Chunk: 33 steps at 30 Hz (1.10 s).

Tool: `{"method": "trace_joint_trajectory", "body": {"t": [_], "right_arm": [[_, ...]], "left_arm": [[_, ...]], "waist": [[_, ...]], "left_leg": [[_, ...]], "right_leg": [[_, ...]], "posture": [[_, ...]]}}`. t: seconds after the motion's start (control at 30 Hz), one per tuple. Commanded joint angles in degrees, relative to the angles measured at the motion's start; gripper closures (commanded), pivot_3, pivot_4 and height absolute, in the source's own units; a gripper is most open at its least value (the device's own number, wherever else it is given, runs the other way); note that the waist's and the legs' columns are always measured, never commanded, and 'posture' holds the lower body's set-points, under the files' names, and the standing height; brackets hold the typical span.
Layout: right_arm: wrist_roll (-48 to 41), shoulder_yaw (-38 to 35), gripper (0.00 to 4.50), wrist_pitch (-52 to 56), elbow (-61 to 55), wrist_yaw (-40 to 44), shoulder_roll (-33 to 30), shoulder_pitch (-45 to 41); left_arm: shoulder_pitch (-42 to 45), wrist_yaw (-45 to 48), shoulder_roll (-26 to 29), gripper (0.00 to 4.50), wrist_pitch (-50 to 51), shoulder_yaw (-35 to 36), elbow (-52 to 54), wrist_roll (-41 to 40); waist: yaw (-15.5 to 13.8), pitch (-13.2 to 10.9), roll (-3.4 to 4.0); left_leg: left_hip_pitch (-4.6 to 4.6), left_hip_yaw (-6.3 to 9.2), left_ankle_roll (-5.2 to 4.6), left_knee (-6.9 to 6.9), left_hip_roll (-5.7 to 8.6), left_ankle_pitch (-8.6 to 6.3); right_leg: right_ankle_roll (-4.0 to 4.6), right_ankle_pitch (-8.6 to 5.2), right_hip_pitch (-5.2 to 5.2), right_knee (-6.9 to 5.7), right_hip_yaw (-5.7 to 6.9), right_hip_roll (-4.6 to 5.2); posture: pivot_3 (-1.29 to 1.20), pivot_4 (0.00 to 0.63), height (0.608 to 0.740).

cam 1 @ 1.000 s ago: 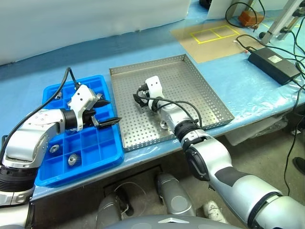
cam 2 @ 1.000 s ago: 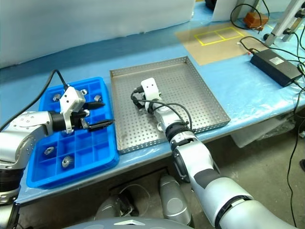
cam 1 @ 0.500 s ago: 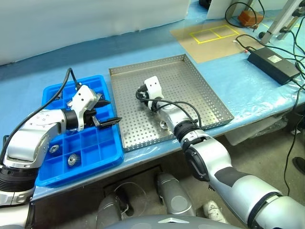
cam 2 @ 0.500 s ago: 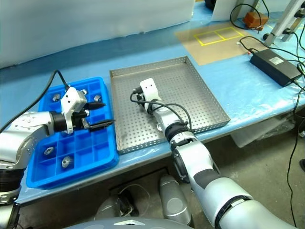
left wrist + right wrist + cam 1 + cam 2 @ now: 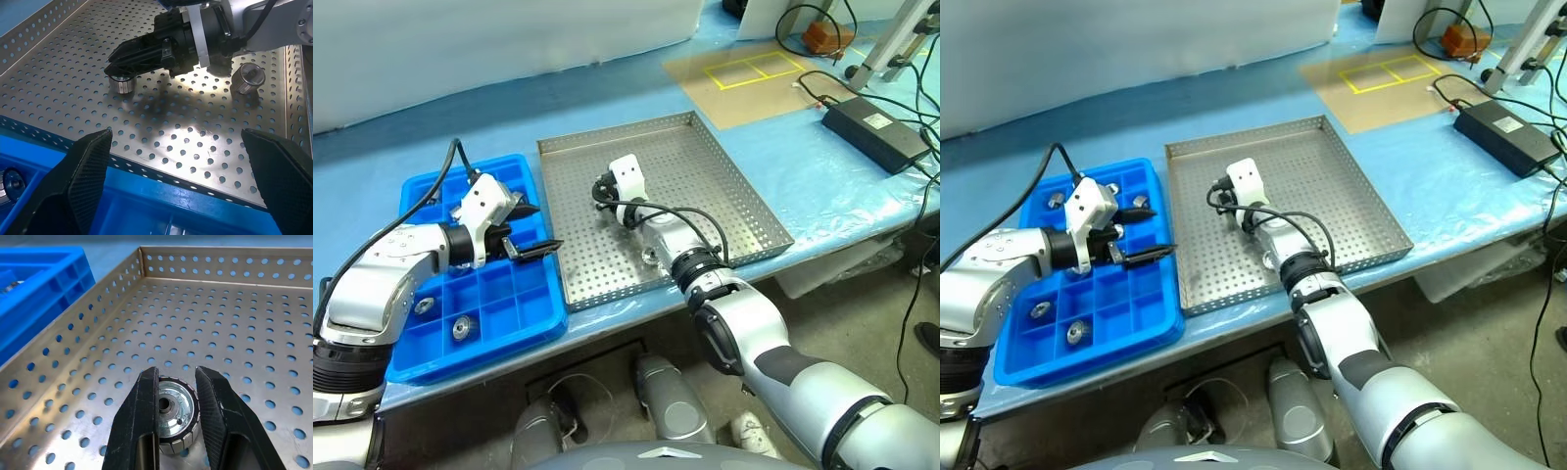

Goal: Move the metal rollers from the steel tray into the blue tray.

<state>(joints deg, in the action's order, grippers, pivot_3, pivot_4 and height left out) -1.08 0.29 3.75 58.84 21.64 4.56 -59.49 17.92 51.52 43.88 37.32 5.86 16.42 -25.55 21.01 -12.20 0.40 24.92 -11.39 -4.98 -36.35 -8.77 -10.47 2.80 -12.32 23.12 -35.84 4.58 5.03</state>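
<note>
A roller (image 5: 173, 412) is being gripped between the right gripper (image 5: 175, 396) fingers, over the steel tray (image 5: 744, 196). Left gripper (image 5: 530, 230) is being held wide open above the blue tray (image 5: 524, 318).

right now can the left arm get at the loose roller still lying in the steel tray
Probably yes. The left end effector hovers open over the blue tray at the steel tray rim. The loose roller lies uncovered, but the right end effector, shut on another roller, is close beside the path.

The blue tray (image 5: 480, 323) lies just left of the steel tray (image 5: 744, 206).
</note>
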Motion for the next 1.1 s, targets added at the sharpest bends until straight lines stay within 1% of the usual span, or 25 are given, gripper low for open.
{"method": "trace_joint_trajectory", "body": {"t": [0.03, 0.1, 0.17, 0.23, 0.3, 0.33, 0.4, 0.53, 0.6, 0.7, 0.83, 0.93, 1.1], "right_arm": [[-2.76, 1.77, 3.78, 2.74, -13.22, 8.84, -1.35, 0.57], [-3.63, 4.04, 3.78, 5.53, -21.21, 14.82, -3.05, 2.18], [-5.98, 5.84, 3.78, 9.34, -29.08, 21.77, -5.24, 3.34], [-8.35, 7.53, 3.78, 12.49, -35.02, 28.14, -7.49, 4.01], [-9.41, 9.08, 3.78, 13.71, -37.98, 32.12, -8.96, 4.31], [-9.62, 9.66, 3.78, 13.62, -38.44, 33.41, -9.28, 4.27], [-9.88, 10.88, 3.78, 13.35, -38.38, 35.56, -9.17, 3.99], [-8.68, 12.71, 3.78, 11.67, -33.83, 35.85, -6.13, 2.84], [-6.97, 13.80, 3.78, 9.72, -30.16, 34.85, -4.48, 1.90], [-3.43, 15.63, 3.78, 7.35, -25.42, 31.23, -2.45, 0.30], [-1.78, 16.12, 3.78, 5.69, -21.92, 30.06, -1.49, -0.70], [-1.24, 16.02, 3.78, 5.01, -20.78, 30.40, -1.68, -0.76], [-0.74, 16.53, 3.78, 5.26, -21.58, 32.54, -3.11, 0.38]], "left_arm": [[-0.62, 0.31, 2.16, 0.00, 0.32, 3.74, 4.15, -2.15], [-2.80, 1.13, 4.22, 0.00, 0.98, 5.76, 6.56, -2.94], [-7.31, 2.70, 7.35, 0.00, 0.87, 8.62, 10.36, -3.14], [-11.45, 3.21, 9.09, 0.00, 2.13, 12.79, 14.01, -5.08], [-14.53, 2.48, 9.37, 0.00, 3.38, 16.60, 16.28, -6.67], [-15.67, 1.68, 9.09, 0.00, 3.88, 18.23, 16.94, -7.17], [-17.20, -1.10, 7.76, 0.00, 4.95, 21.17, 17.69, -7.69], [-17.82, -9.37, 2.73, 0.00, 5.99, 25.45, 19.06, -8.21], [-19.02, -12.32, 0.52, 0.00, 6.90, 27.51, 20.18, -8.65], [-22.83, -14.41, -1.67, 0.00, 7.28, 30.07, 22.40, -9.32], [-26.38, -16.01, -3.26, 0.00, 7.35, 30.66, 24.50, -10.49], [-27.19, -17.12, -3.55, 0.00, 7.28, 30.27, 25.07, -10.98], [-27.89, -17.54, -3.31, 0.00, 7.52, 29.03, 25.91, -12.93]], "waist": [[-0.15, 0.00, 0.00], [-0.37, 0.00, 0.00], [-0.40, 0.00, 0.00], [-0.87, 0.00, 0.00], [-1.72, 0.00, 0.00], [-2.02, -0.01, 0.00], [-2.90, -0.02, 0.00], [-5.16, -0.05, 0.02], [-6.55, -0.05, 0.02], [-8.26, -0.05, 0.02], [-11.33, -0.04, 0.02], [-13.66, -0.04, 0.01], [-16.33, -0.04, 0.00]], "left_leg": [[0.00, 0.00, 0.00, 0.00, 0.00, 0.00], [0.03, 0.00, -0.01, 0.02, -0.02, 0.00], [-0.01, 0.00, -0.04, 0.06, -0.02, 0.01], [-0.05, 0.00, -0.18, 0.11, -0.04, 0.10], [-0.11, 0.00, -0.15, 0.15, -0.06, 0.10], [-0.17, 0.00, 0.04, 0.16, -0.05, 0.02], [-0.42, 0.00, 0.10, 0.17, -0.04, 0.04], [-1.04, 0.02, 0.33, 0.29, -0.03, 0.15], [-1.12, 0.06, 0.40, 0.30, -0.03, 0.18], [-1.08, 0.05, 0.43, 0.32, -0.03, 0.19], [-0.85, 0.02, 0.44, 0.46, 0.00, 0.20], [-0.83, -0.10, 0.46, 0.66, 0.00, 0.21], [-0.88, -0.36, 0.58, 0.93, 0.01, 0.29]], "right_leg": [[0.00, 0.00, 0.00, 0.00, 0.00, 0.00], [0.00, 0.00, 0.03, 0.01, 0.01, -0.01], [0.00, 0.00, 0.03, 0.02, 0.01, -0.01], [0.03, -0.02, 0.02, 0.02, 0.00, -0.05], [0.03, -0.03, -0.02, 0.03, 0.00, -0.06], [0.03, -0.03, -0.06, 0.03, 0.00, -0.06], [0.03, -0.03, -0.27, -0.01, -0.02, -0.06], [-0.04, -0.07, -0.67, -0.04, -0.09, -0.06], [-0.16, -0.14, -0.71, -0.06, -0.10, -0.06], [-0.02, -0.06, -0.64, -0.06, -0.13, -0.06], [0.04, -0.04, -0.40, -0.02, -0.17, -0.07], [0.07, -0.05, -0.27, 0.05, -0.24, -0.07], [0.11, -0.07, -0.06, 0.04, -0.49, -0.10]], "posture": [[-0.60, 0.150, 0.740], [-0.59, 0.150, 0.740], [-0.57, 0.150, 0.740], [-0.54, 0.150, 0.740], [-0.51, 0.150, 0.740], [-0.49, 0.150, 0.740], [-0.44, 0.150, 0.740], [-0.37, 0.150, 0.740], [-0.33, 0.150, 0.740], [-0.31, 0.150, 0.740], [-0.29, 0.150, 0.740], [-0.29, 0.150, 0.740], [-0.30, 0.150, 0.740]]}}
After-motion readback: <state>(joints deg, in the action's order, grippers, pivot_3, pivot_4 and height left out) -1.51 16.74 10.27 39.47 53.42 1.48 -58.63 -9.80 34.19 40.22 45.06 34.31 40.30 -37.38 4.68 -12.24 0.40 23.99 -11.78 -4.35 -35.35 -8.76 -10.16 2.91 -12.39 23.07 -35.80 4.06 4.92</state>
